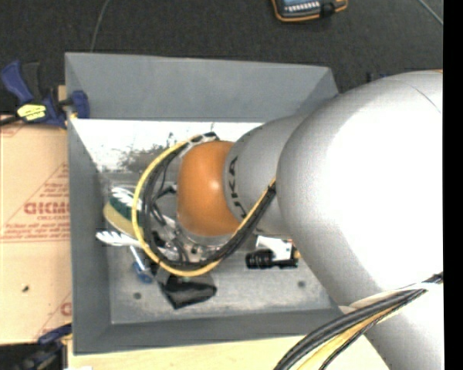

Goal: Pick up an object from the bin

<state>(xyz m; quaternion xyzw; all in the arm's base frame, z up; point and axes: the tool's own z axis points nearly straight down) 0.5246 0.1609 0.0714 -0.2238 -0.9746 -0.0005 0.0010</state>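
Note:
My gripper is low over the left half of the bin, mostly hidden under the arm's orange cover and looped cables. A black angular piece lies just in front of it on the bin floor. A small blue thing lies close to its left. Beside that, a white plastic piece rests against the left wall. To the right of the gripper lies a black cylinder with a white and orange block just behind it.
A cream and dark green roll sits by the left wall behind the white piece. The big arm covers the bin's middle and right side. Bare floor shows along the front wall, right of the black piece.

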